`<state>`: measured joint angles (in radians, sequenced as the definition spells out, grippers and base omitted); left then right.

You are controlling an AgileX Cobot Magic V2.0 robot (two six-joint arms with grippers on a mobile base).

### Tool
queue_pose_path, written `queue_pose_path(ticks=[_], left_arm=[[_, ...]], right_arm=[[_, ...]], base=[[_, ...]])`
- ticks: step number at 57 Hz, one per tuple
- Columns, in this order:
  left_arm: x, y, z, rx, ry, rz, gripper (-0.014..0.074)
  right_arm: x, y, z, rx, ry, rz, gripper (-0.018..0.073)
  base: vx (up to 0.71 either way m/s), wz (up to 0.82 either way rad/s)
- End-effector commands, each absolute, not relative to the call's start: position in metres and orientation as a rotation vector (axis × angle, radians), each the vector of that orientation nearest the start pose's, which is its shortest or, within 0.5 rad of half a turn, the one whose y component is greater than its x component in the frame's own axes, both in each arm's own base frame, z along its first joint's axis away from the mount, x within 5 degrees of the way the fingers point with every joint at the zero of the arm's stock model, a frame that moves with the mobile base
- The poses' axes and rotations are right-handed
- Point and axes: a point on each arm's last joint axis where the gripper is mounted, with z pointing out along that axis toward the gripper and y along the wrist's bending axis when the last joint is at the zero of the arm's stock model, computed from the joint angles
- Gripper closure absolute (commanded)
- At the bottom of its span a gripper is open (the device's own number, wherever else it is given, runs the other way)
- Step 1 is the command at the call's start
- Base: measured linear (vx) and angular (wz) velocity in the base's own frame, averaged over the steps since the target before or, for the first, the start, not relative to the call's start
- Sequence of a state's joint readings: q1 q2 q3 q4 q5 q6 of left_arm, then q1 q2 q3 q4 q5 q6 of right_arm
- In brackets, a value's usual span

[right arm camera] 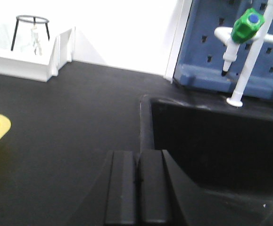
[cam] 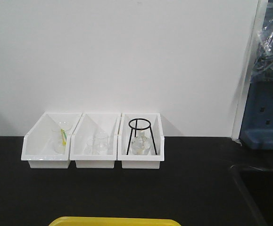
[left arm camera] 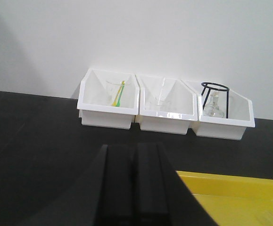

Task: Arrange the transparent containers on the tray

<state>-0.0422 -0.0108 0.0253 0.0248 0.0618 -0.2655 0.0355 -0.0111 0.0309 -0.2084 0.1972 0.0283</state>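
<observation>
White wall backs a black matte worktop (cam: 127, 193), and three white slant-fronted plastic bins stand against it in a row, touching side by side. Going left to right: the left bin (cam: 45, 149) holds a clear glass vessel (cam: 61, 136) with a yellow-green stick leaning in it; the middle bin (cam: 95, 149) holds two small clear glass containers (cam: 97, 144), too faint to name exactly; the right bin (cam: 142, 149) holds a clear round-bellied glass piece (cam: 140, 145) under a black wire tripod stand (cam: 139, 134). Further right sit a black sink basin (right arm camera: 211, 136) and a white tap with a green knob (right arm camera: 244, 33).

No slender test tube is clearly visible; the glassware in the bins is the only transparent ware in sight. Nearest the robot, well apart from the bins, lies the bright yellow plastic tray with a raised rim (left arm camera: 230, 188), and it looks bare where visible.

Left gripper (left arm camera: 134, 188) and right gripper (right arm camera: 137, 188) each have their fingers pressed together, holding nothing.

Such glass is probably light, stiff, slick and breakable. I judge a gentle pinch across the body just below the rim safest, lifting straight up past the bin's front wall.
</observation>
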Motion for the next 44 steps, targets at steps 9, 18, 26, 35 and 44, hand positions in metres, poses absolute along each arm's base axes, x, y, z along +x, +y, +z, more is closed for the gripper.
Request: queue_pose_path(ticks=[9,18,26,35,44], left_arm=[[0.0558,-0.0023,0.198,-0.155,1.48,-0.234,0.0603],[0.0558,-0.0023,0.198,-0.155,1.48,-0.234,0.0603],[0.0558,-0.0023,0.198,-0.155,1.48,-0.234,0.0603],[0.0558,-0.0023,0.198,-0.155,1.48,-0.234,0.0603],[0.0558,-0.0023,0.198,-0.155,1.48,-0.234,0.0603]], right_arm=[[0.0566,-0.0001,0.1924,-0.158,1.593,-0.136,0.0572],[0.0566,-0.0001,0.1924,-0.158,1.593,-0.136,0.0571],[0.0566,-0.0001,0.1924,-0.158,1.593,-0.136,0.0572],[0.0566,-0.0001,0.1924,-0.158,1.593,-0.136,0.0572],[0.0566,-0.0001,0.1924,-0.158,1.593,-0.136,0.0571]], base=[[0.0,0.0],[0.0,0.0],[0.0,0.0],[0.0,0.0],[0.0,0.0]])
